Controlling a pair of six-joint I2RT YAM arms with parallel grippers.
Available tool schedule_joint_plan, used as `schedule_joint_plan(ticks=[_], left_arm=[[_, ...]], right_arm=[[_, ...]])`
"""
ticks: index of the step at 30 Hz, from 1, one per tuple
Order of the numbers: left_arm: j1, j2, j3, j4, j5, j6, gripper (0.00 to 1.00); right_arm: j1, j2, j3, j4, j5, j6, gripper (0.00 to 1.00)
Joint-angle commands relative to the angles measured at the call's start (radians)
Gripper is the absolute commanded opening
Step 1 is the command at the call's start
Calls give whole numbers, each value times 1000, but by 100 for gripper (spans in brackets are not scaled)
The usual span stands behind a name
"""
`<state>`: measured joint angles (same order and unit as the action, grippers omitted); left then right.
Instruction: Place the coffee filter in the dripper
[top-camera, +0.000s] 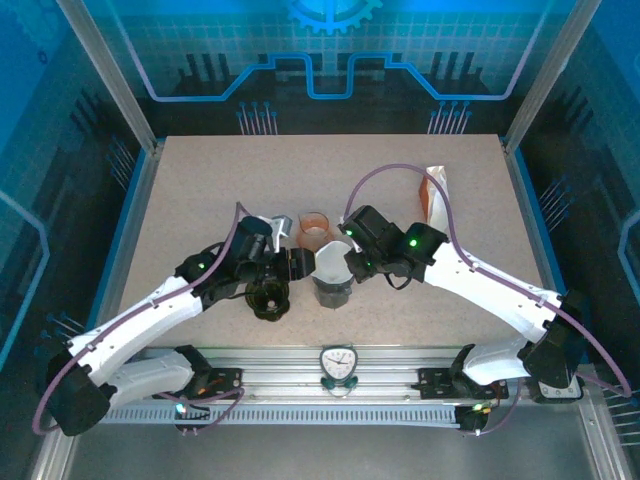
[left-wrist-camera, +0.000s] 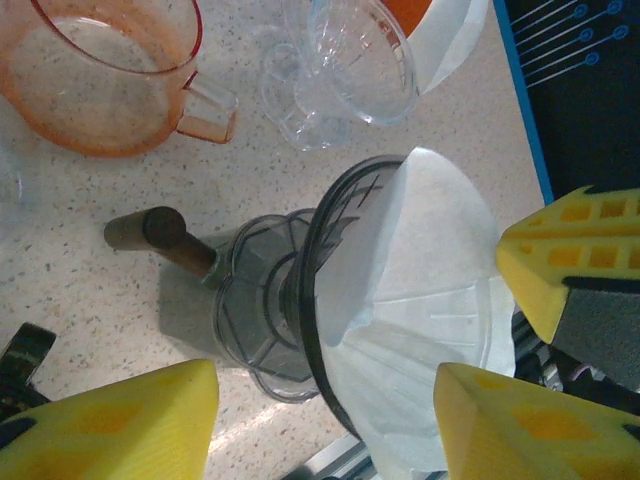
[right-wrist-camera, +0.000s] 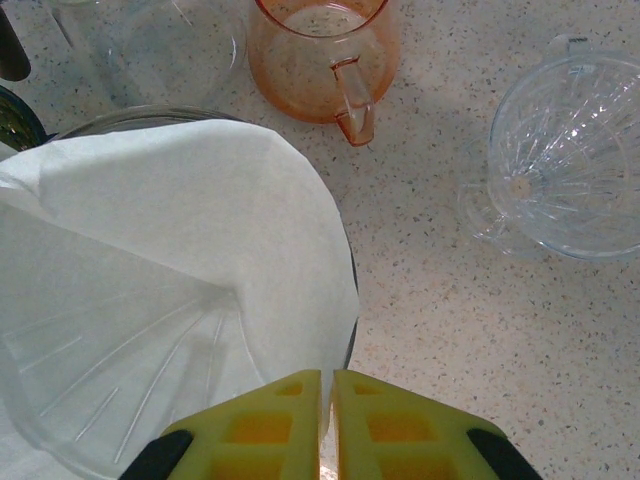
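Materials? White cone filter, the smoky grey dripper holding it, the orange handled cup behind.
White cone filter: matte paper, ribs showing through it. Smoky grey dripper: tinted see-through moulded plastic, probably; brown handle perhaps wood. Orange handled cup: glossy translucent plastic, likely.

The speckled beige tabletop (top-camera: 200, 180) carries a smoky grey dripper (top-camera: 332, 288) near its centre. A dark round piece (top-camera: 268, 300) stands just left of it, an orange jug (top-camera: 314, 229) sits behind them, and a filter packet (top-camera: 437, 195) lies toward the far right corner.
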<state>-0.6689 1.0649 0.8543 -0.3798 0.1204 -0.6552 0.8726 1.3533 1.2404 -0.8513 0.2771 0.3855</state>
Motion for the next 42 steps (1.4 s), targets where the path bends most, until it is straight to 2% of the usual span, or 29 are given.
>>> schedule_joint_plan(ticks=[1, 15, 21, 23, 28, 30, 35, 42], left_arm=[[15, 15, -20, 39, 27, -12, 61], [39, 37, -37, -32, -27, -37, 49], [42, 33, -35, -39, -20, -34, 48], [41, 32, -36, -35, -16, -35, 48], [41, 23, -37, -27, -13, -37, 49], [40, 24, -38, -24, -11, -37, 50], [40, 26, -46, -17, -5, -40, 50], [41, 26, -44, -16, -2, -40, 50]], right_arm=[[15, 5, -4, 1, 2, 14, 13], [15, 6, -1, -1, 7, 16, 14], [15, 10, 4, -4, 8, 19, 15], [16, 9, 16, -8, 18, 17, 19], [13, 0, 79, -15, 57, 4, 52], [9, 14, 98, -7, 49, -1, 60], [-3, 118, 152, -11, 3, -22, 68], [-17, 197, 139, 0, -11, -33, 69]])
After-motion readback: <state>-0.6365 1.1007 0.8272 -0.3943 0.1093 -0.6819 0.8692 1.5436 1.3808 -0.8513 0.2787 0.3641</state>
